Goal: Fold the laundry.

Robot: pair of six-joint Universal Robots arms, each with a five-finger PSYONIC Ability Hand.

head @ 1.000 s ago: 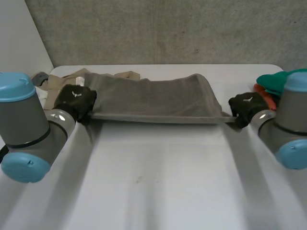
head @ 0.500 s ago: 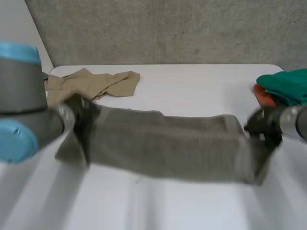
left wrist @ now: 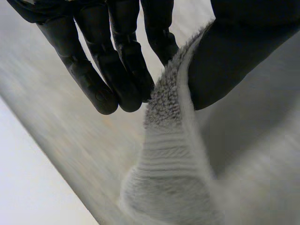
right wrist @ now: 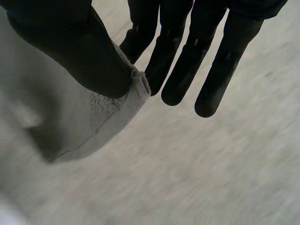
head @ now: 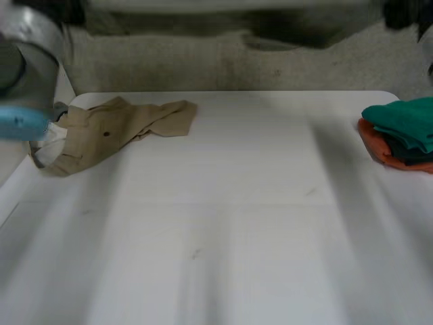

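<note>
A grey towel (head: 270, 24) hangs stretched high above the white table (head: 237, 223), between my two hands. In the left wrist view my left hand (left wrist: 117, 56) pinches one corner of the towel (left wrist: 168, 178) between its straight fingers and thumb. The right wrist view has my right hand (right wrist: 187, 51) pinching the opposite corner of the towel (right wrist: 84, 117) the same way. My left arm (head: 27, 61) rises at the table's left side.
A crumpled tan garment (head: 108, 128) lies at the table's back left. A stack of folded green and orange clothes (head: 402, 132) sits at the right edge. A grey wall stands behind the table.
Both hands have pulled the towel off the back of the table, swung it toward the front and raised it high. The tan garment that it partly covered is now uncovered.
</note>
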